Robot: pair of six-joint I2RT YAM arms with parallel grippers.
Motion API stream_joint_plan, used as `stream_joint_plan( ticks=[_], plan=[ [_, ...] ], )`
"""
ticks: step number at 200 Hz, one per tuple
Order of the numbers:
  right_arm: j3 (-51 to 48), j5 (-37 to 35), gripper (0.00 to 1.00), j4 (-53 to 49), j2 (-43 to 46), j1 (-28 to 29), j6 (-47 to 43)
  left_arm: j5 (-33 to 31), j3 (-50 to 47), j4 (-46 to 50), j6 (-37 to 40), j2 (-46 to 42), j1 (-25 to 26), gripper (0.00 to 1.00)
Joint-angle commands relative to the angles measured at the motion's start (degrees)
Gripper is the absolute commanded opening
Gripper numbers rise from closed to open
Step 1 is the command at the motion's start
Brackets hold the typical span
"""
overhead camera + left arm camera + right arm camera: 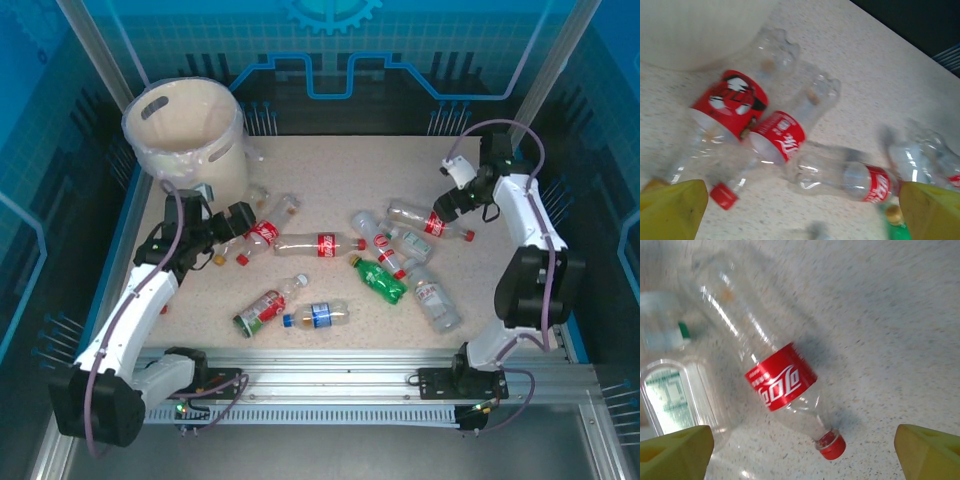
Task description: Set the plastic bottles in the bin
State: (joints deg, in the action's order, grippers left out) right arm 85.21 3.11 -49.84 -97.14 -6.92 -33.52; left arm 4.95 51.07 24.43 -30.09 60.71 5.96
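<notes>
Several plastic bottles lie scattered on the speckled table. The cream bin [185,135] stands at the far left corner. My left gripper [238,218] is open just right of the bin, above a red-labelled bottle [262,235]. In the left wrist view its yellow fingertips [672,210] straddle a clear red-labelled bottle [845,177] lying on its side, without touching it. My right gripper [440,212] is open over another red-labelled bottle [430,222]. In the right wrist view that bottle [780,382] lies slanted, its red cap [832,445] between the wide-spread fingertips [930,450].
A green bottle [380,280], a blue-labelled one [318,315] and a white-labelled one [432,298] lie mid-table. A white-labelled bottle [670,395] sits beside the right gripper's bottle. Two more red-labelled bottles [730,102] lean by the bin wall [695,30].
</notes>
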Motion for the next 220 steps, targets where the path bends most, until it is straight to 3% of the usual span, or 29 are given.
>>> stream_joint_plan(
  ticks=[1,32,89,180,198,220],
  plan=[
    [2.3,1.4,0.94,-7.9,-1.8,-1.5,-7.8,7.6,3.1,1.9,-4.5,0.6,0.5,0.99],
    [1.9,0.4,0.95,-6.9,-5.6,-2.0,-7.1,9.2,2.4,-0.2,-6.0,0.9,0.5,0.98],
    [-2.3,0.1,0.86,1.2,-11.0,-1.8,-6.1,10.8,2.2,-1.4,-6.5,1.8,0.6,0.96],
    [3.1,1.5,0.89,5.4,-21.9,-1.2,-5.3,11.3,2.8,-4.5,-8.6,4.8,0.6,0.95],
    [3.7,2.5,0.85,5.7,-23.0,-1.3,-4.7,11.9,3.2,-5.5,-9.3,5.7,0.7,0.95],
    [3.3,3.9,0.72,6.6,-22.4,-1.8,-4.2,12.6,3.8,-6.5,-10.1,6.9,0.8,0.95]
  ],
)
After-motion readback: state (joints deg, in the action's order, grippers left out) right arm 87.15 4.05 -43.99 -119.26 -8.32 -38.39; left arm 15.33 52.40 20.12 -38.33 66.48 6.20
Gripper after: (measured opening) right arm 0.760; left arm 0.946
